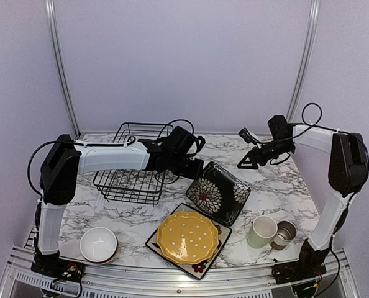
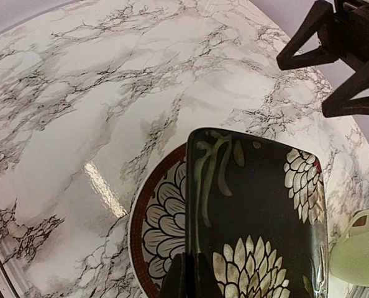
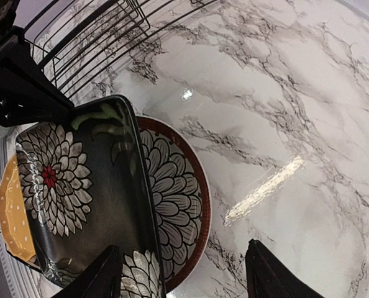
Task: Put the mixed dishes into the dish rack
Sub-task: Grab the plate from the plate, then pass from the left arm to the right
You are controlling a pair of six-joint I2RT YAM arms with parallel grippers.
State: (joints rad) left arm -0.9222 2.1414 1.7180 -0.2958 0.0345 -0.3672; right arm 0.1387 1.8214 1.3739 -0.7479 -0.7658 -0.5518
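Yellow scalloped plate [image 1: 187,237] on black-rimmed cream square plate [image 1: 200,269]

- The overhead camera is looking down across the whole table [image 1: 277,180].
- Both wrist cameras are looking closely at one black flowered plate [image 2: 259,217], from opposite sides.

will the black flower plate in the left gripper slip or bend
The held black square plate looks rigid, probably ceramic, so it shouldn't bend. Its glossy glaze, with the left gripper pinching just one rim, suggests it may swivel or slip.
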